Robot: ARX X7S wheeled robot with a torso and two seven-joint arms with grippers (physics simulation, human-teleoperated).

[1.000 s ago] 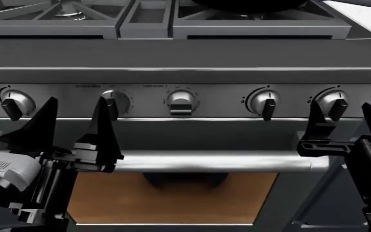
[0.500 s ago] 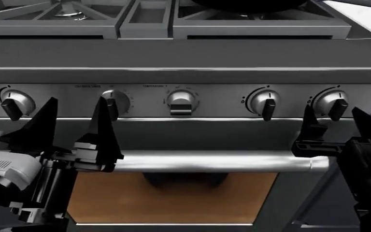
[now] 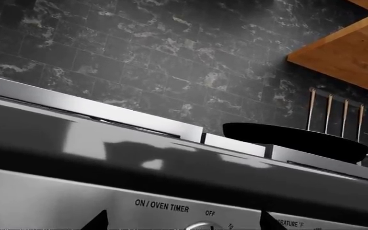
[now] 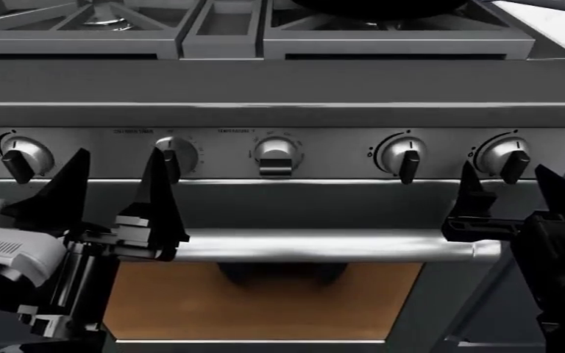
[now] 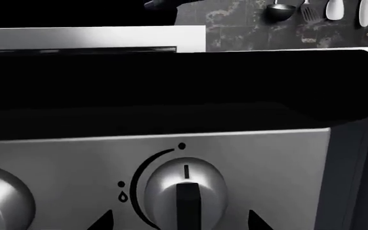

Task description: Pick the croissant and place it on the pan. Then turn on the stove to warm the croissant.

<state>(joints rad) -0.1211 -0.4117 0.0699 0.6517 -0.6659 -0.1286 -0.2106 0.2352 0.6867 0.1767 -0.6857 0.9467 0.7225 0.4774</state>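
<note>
Black round pan (image 3: 296, 138) on grey stove (image 4: 282, 81), silver knobs (image 4: 276, 154), both end effectors spread.

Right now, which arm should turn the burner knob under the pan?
Probably the right. Its open end effector sits just below the far-right knob, beneath the pan. The left end effector faces the oven timer dial.
</note>
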